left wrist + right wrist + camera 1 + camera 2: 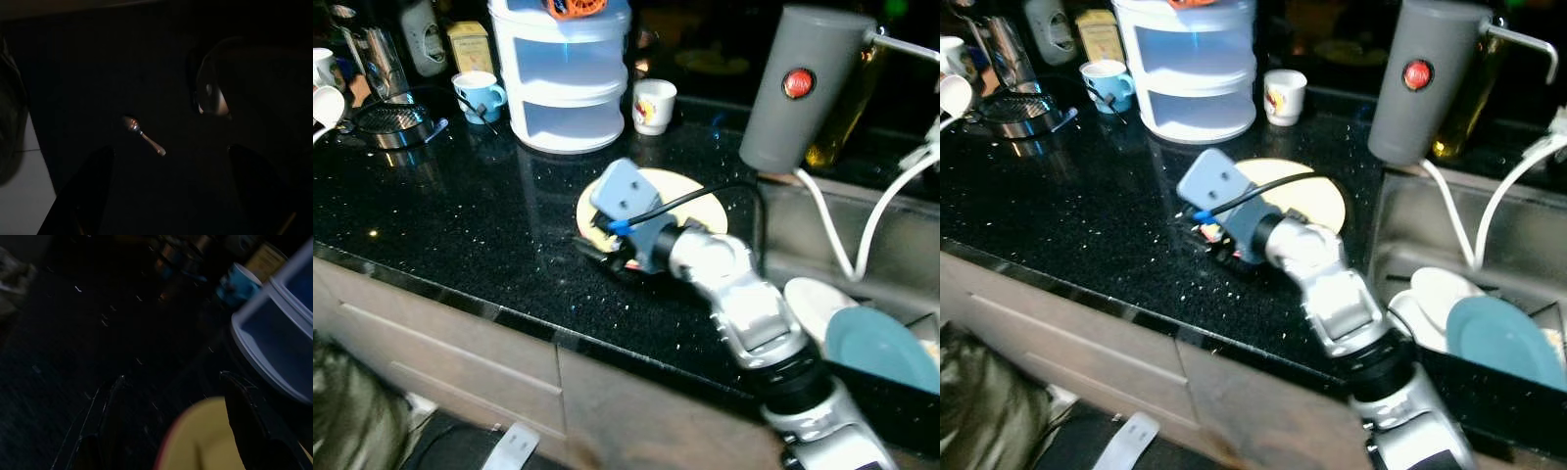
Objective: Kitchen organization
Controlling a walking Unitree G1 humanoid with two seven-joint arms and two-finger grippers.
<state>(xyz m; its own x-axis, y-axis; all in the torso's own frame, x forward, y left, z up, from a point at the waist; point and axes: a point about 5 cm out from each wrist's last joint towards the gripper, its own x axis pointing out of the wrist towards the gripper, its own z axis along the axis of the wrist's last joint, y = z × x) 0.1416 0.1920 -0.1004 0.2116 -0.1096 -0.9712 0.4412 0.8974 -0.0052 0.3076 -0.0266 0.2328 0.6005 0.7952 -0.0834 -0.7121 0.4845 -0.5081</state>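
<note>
Your right gripper (171,426) had its fingers (105,421) spread astride the rim of the pale yellow ceramic plate (210,440): stiff, slick, breakable; best pinched at the rim.

Black counter (460,225): yellow plate (690,201), cups (654,105)

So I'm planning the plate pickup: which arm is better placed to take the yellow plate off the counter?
The right. Its gripper is already at the yellow plate on the black counter, fingers open with the plate's edge between them. The left gripper hangs low in the dark over a spoon.
</note>
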